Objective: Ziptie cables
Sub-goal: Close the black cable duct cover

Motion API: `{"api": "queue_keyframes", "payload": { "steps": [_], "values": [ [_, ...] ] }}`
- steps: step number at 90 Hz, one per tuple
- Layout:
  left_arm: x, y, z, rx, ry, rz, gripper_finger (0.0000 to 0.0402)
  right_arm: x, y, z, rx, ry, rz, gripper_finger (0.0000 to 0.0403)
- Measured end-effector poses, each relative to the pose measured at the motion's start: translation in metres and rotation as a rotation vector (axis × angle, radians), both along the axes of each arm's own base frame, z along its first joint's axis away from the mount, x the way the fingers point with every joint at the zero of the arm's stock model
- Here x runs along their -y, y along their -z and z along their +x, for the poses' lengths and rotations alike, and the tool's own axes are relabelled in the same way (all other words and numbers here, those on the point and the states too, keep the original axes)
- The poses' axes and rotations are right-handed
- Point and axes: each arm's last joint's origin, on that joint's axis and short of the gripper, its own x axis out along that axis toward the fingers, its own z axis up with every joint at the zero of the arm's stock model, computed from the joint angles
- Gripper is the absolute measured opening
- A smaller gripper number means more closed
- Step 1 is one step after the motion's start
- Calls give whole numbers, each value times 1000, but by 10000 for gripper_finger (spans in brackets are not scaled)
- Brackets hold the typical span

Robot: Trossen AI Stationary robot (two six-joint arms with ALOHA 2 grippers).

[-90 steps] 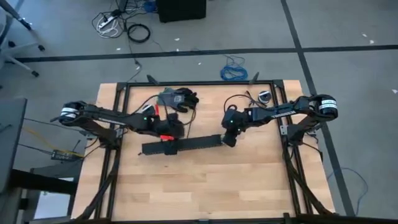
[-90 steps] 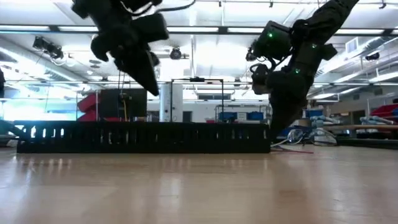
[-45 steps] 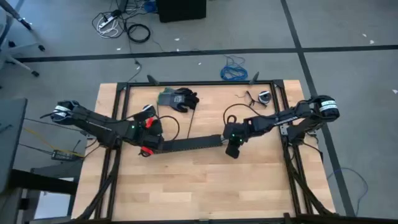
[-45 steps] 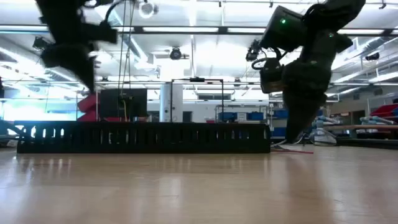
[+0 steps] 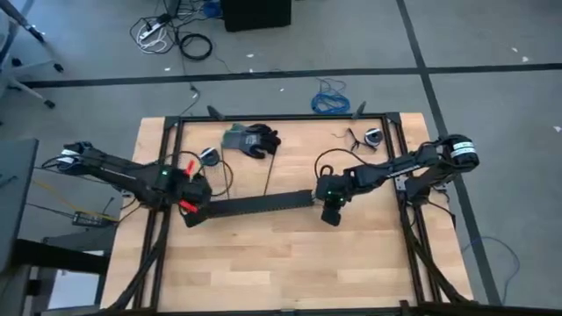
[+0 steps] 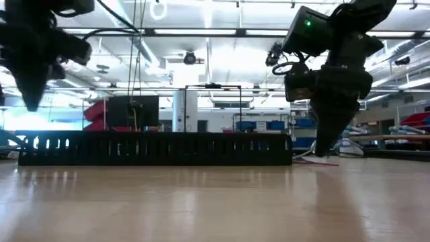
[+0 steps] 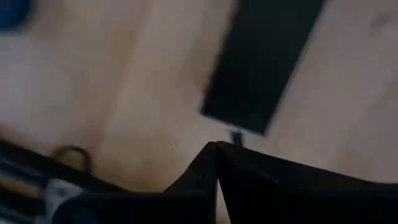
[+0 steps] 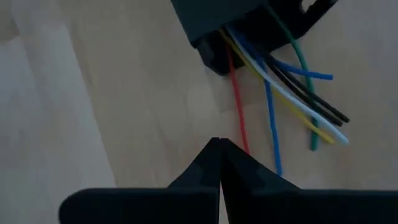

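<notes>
Only from the right wrist, cables [image 8: 273, 93] fanned beyond closed fingers [image 8: 205, 171].

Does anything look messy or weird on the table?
A little. Loose wires in red, blue, green, yellow, white and black splay out unbundled from the end of the black duct, just ahead of the shut right tool. A glove also lies crumpled near the far edge.

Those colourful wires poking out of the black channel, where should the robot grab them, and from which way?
Probably at the loose wires just past the end of the black channel, where they lie close together before fanning apart. The right gripper, fingers shut, already hangs just off that end, so it could open and come straight down from above: the wires lie flat on the wooden table.
</notes>
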Motion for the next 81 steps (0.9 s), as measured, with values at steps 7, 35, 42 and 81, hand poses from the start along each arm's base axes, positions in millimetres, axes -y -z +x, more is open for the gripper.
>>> {"api": "queue_keyframes", "payload": {
  "steps": [7, 35, 42, 81],
  "values": [
    [-1, 2, -7, 4, -24, -20, 0, 0, 0, 0, -4, -2, 3, 0],
    [1, 34, -4, -31, 34, -60, 0, -3, -2, 3, 35, 12, 39, 0],
    [1, 41, -3, -52, 36, -55, 0, -3, -2, 4, 45, 17, 45, 0],
    [-1, 47, 5, -18, 84, -11, 0, -3, -3, 5, 58, 25, 55, 0]
  ]
}}
